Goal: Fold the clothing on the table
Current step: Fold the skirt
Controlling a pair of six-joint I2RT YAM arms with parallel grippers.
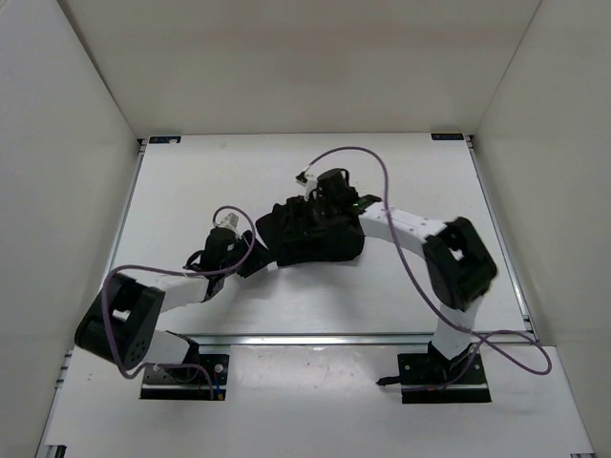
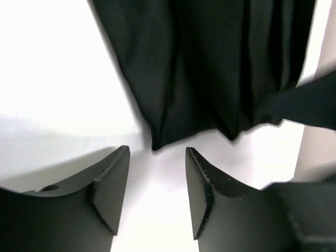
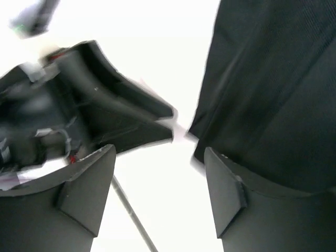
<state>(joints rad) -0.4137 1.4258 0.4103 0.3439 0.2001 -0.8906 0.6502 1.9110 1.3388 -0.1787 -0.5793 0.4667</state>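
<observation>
On the table lies the bunched clothing; left jaws and right jaws gape empty.

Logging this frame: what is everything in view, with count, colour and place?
clothing: one, black, bunched mid-table between both grippers
table: one, white, metal rail edging
corner marks: two, black, table's far corners
walls: three, white, left, far and right of the table
cables: two, purple, one looping along each arm
arms: two, white and black, based at the near edge
left gripper: one, black, open, just short of a clothing corner
right gripper: one, black, open, clothing beside one finger
</observation>
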